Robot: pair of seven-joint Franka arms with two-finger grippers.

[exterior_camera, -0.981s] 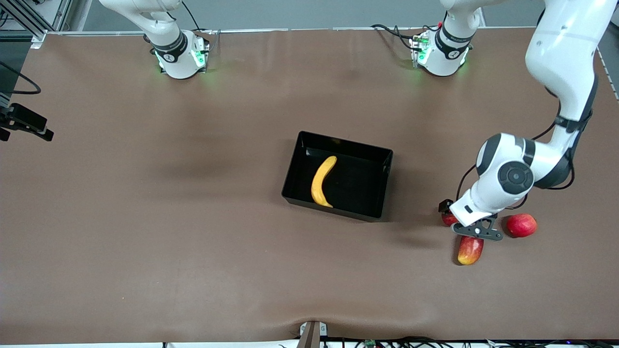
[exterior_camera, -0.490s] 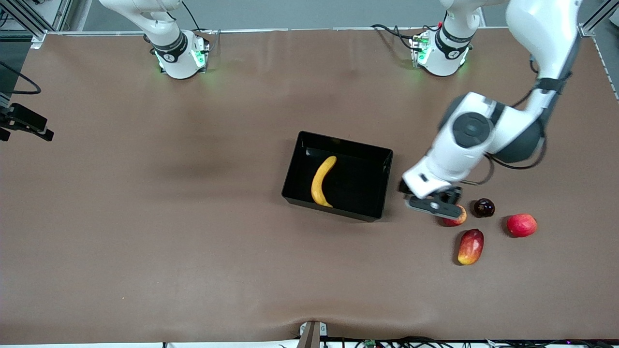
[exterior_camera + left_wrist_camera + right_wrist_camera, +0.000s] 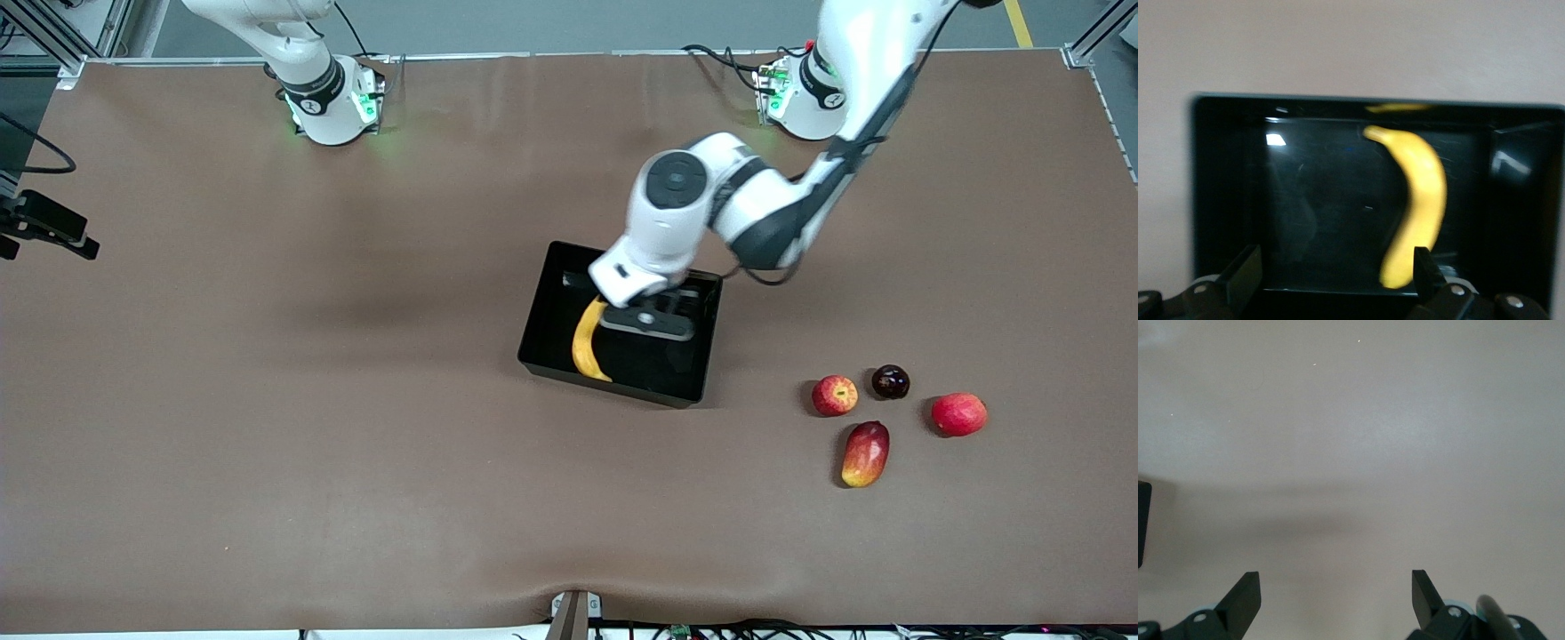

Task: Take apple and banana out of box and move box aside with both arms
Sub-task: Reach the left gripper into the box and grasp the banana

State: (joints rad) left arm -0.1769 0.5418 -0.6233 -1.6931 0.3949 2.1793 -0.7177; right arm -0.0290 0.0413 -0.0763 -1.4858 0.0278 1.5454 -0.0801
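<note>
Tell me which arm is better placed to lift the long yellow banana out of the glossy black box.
Left: its open pincer hovers over the banana inside the box; the right arm waits.

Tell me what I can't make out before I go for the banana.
- Front view: the left pincer over the box covers the banana at its upper end.
- Left wrist view: motion blur softens the banana.
- Right pincer: at the far left edge of the front view; its wrist view shows only table.

The box (image 3: 702,342) held only the banana (image 3: 587,345) along one wall; the remaining floor lay open beneath the left gripper (image 3: 646,322), jaws spread. Four fruits crowded the lower right tabletop (image 3: 267,400).
</note>
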